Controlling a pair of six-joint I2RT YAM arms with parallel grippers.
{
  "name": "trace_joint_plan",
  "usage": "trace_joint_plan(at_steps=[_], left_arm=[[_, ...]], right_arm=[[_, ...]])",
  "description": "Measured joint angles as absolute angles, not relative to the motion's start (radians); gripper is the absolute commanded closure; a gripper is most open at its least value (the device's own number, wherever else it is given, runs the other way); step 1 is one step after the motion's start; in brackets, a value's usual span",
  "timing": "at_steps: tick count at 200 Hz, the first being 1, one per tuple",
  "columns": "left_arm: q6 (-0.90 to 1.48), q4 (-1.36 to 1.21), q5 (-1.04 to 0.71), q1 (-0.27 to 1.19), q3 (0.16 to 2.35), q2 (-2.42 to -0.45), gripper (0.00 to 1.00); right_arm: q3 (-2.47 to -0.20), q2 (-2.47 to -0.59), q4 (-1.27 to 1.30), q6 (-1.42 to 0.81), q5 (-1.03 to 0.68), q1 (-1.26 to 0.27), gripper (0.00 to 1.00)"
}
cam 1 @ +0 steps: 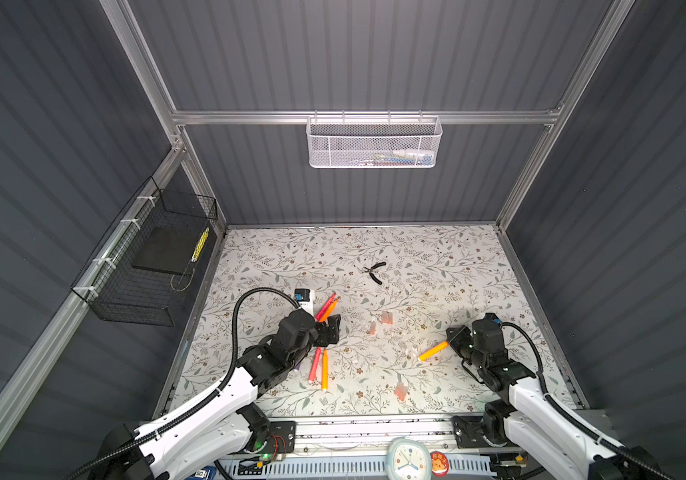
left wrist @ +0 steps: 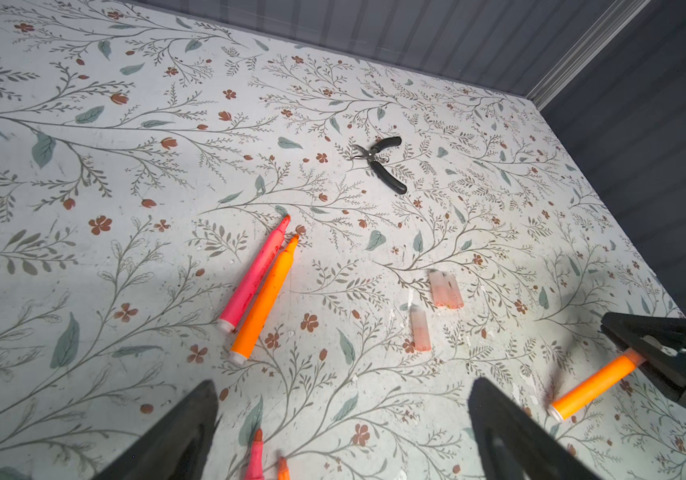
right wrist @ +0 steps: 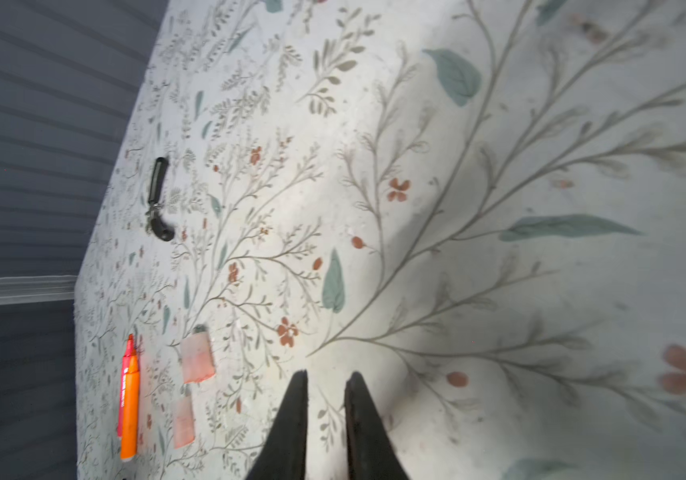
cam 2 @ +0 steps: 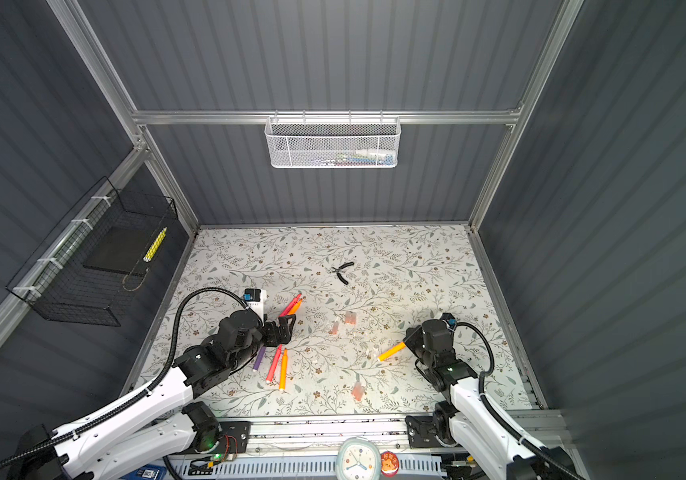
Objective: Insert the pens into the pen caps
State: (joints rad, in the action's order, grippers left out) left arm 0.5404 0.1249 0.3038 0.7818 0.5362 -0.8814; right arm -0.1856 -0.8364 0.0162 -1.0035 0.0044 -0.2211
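**Cap lies just right of the open left pincer; pen held well off to the right**

The single tinted cap (cam 1: 371,328) lies on the flowered bench (cam 1: 437,266) close to the centre in both top views. Its long axis runs roughly up and down the frame. A touching pair of caps (cam 1: 387,318) lies just up and right of it, and a lone cap (cam 1: 400,390) sits lower in the frame, well apart.

The left pincer (cam 1: 333,329) stands directly left of the single cap and near it, with its jaws wide apart and nothing in them. In the left wrist view the cap (left wrist: 421,330) lies ahead of the open jaws, nearer one finger than the other.

The held orange pen (cam 1: 433,351) is right of centre, clamped at its upper-right end by the right pincer (cam 1: 450,341). Its axis slants down to the lower left, so the free end points toward the middle of the bench. In the left wrist view that free end (left wrist: 594,386) looks blunt and pale, so the tip may sit on the pincer side, though this cannot be settled.

The left arm is clearly the nearer one to the cap. The cap's axis crosses the pen's, so it would likely need turning once picked up.
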Motion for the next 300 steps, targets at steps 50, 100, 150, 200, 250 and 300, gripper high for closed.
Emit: trace_joint_plan(at_steps=[50,100,150,200,250,300], left_arm=[[0.548,0.136,0.315,0.782,0.536,-0.907,0.05],[0.547,0.138,0.323,0.782,0.540,-0.923,0.05],[0.547,0.142,0.326,0.782,0.548,-0.962,0.05],[0.547,0.143,0.337,0.782,0.561,-0.983,0.05],[0.547,0.155,0.353,0.782,0.583,-1.007,0.05],[0.547,0.165,0.379,0.782,0.585,-1.007,0.05]], right_arm=[[-0.180,-0.913,0.030,-1.003,0.001,-0.141,0.81],[-0.217,-1.045,0.083,-0.986,0.009,-0.122,0.80],[-0.385,-1.291,0.104,-0.942,0.006,-0.114,0.81],[-0.465,-1.377,0.107,-0.907,0.006,-0.114,0.62],[-0.470,-1.379,0.103,-0.896,0.006,-0.114,0.63],[-0.473,-1.221,0.031,-0.856,0.041,-0.169,0.36]])
